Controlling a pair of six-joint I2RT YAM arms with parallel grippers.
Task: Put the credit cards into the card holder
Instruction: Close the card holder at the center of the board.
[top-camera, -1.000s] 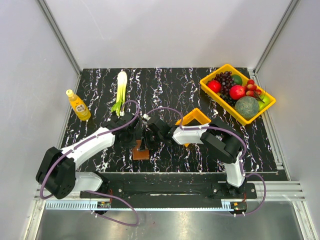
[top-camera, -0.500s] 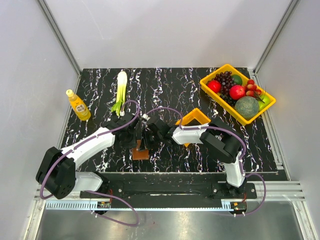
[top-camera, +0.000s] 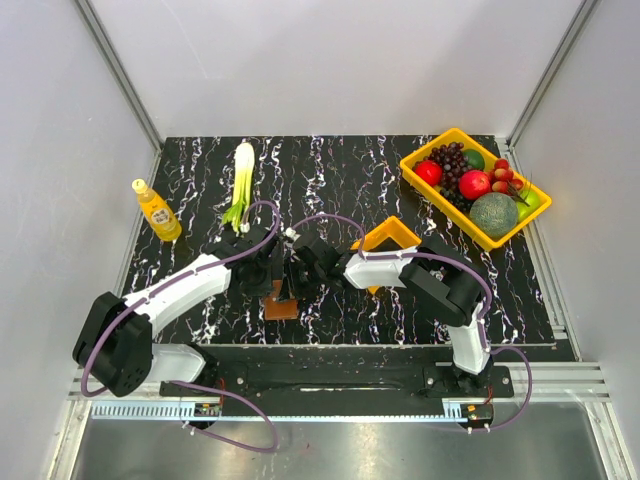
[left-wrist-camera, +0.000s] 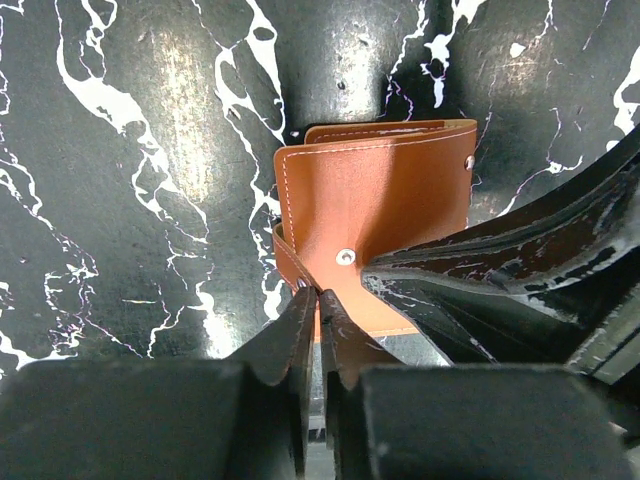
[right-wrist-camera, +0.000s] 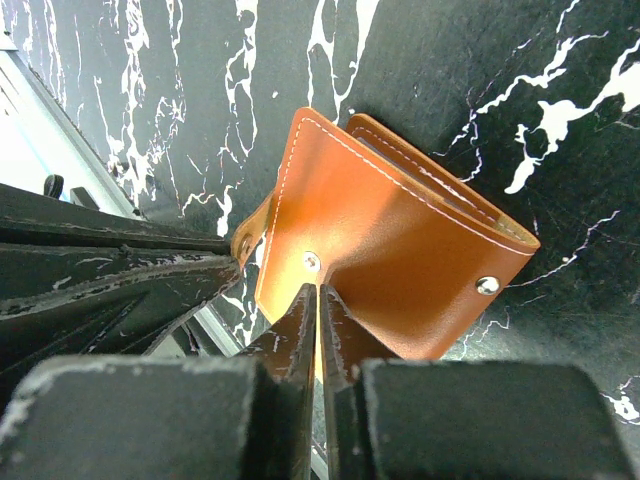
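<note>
The flat brown leather card holder sits by the black marbled bench's near edge, with bare bench to its left. The right gripper is closed beside the snap on its front face. The left gripper, fingers nearly together, meets its strap corner.

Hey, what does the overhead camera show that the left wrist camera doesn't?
Only overhead: the yellow bottle, leek, fruit tray and orange bin. Only left wrist: the card holder up close, with its white stitching and metal snap, and the left gripper closed at its near edge. Both: the card holder lying on the black marbled table.
</note>
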